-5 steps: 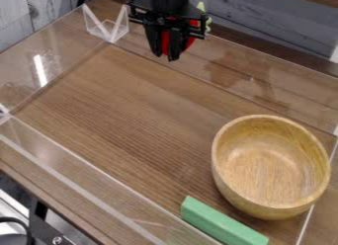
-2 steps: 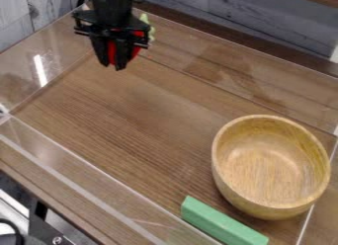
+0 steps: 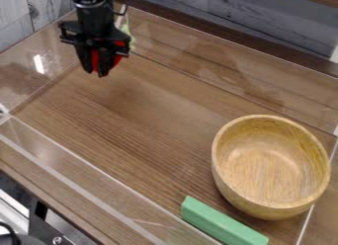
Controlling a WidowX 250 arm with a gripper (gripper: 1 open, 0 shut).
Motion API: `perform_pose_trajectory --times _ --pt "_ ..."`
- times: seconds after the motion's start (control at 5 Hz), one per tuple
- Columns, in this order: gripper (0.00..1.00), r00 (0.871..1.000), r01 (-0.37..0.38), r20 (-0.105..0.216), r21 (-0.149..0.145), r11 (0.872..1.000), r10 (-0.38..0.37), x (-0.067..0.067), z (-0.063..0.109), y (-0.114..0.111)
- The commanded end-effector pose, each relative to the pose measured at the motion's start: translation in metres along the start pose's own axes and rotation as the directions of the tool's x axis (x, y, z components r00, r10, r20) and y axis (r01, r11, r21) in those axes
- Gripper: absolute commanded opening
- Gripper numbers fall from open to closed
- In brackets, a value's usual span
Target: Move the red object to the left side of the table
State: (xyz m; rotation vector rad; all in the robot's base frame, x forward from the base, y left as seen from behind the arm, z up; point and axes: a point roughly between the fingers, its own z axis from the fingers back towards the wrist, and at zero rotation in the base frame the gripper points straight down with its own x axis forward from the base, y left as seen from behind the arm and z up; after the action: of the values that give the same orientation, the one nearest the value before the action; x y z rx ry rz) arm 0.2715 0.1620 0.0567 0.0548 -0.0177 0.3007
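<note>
My gripper (image 3: 101, 67) hangs straight down over the far left part of the table (image 3: 145, 121), close above the wood. Between its black fingers a small glossy red object (image 3: 105, 59) shows, and the fingers are shut on it. The fingers cover most of the red object, so its shape is hard to make out. I cannot tell whether it touches the tabletop.
A wooden bowl (image 3: 226, 140) stands at the near right. A flat green block (image 3: 224, 224) lies in front of it by the near edge. Low clear acrylic walls (image 3: 53, 150) border the tabletop, with a corner brace just behind the gripper.
The gripper has carried the red object from the back middle to the left and lower toward the tabletop. Bowl and green block have not moved.
</note>
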Motion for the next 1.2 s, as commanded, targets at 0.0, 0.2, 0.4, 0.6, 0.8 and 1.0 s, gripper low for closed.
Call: perform_pose_trajectory --times 0.0,0.2,0.4,0.6,0.8,1.0 --pt "0.0 0.996 0.07 0.061 0.001 0.998 -0.07 0.023 0.005 0.017" --pt "0.0 0.998 0.021 0.052 -0.015 1.0 -0.02 0.024 0.0 0.034" --pt "0.0 0.999 -0.024 0.041 -0.036 0.999 0.025 0.025 -0.006 0.047" --pt "1.0 0.998 -0.047 0.028 -0.067 0.997 0.049 0.026 -0.008 0.049" --pt "1.0 0.998 -0.061 0.02 -0.093 0.994 0.063 0.026 -0.008 0.048" --pt "0.0 0.998 -0.052 0.022 -0.098 0.994 0.055 0.035 -0.013 0.04"
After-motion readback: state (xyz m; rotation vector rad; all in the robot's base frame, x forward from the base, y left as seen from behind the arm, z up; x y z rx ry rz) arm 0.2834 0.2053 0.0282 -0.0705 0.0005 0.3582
